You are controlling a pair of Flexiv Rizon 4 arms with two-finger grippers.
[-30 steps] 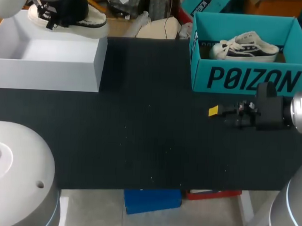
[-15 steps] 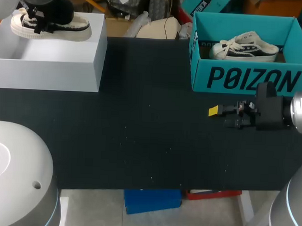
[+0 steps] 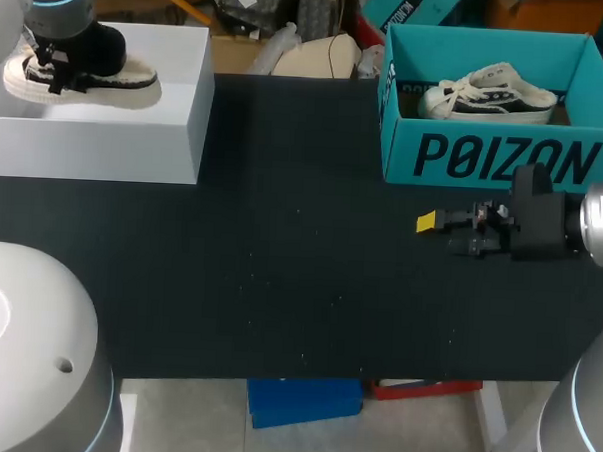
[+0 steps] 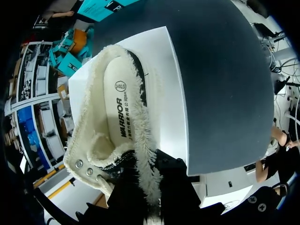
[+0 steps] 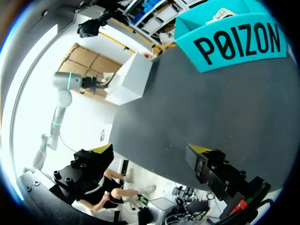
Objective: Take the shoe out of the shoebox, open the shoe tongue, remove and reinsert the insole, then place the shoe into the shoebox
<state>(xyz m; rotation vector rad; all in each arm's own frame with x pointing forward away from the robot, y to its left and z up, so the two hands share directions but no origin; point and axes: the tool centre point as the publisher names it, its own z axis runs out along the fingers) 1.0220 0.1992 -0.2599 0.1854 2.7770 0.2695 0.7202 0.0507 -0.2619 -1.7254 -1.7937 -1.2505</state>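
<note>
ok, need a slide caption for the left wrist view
Left hand grips the fleece-lined shoe by its collar over the white shoebox, insole seated inside.

Bright, even light (soft shadows)

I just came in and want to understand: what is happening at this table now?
The left pincer holds a cream fleece-lined shoe by its collar over the white rectangular box. The right pincer hangs open above the black table, near the teal cardboard box containing a white-and-black sneaker.
</note>
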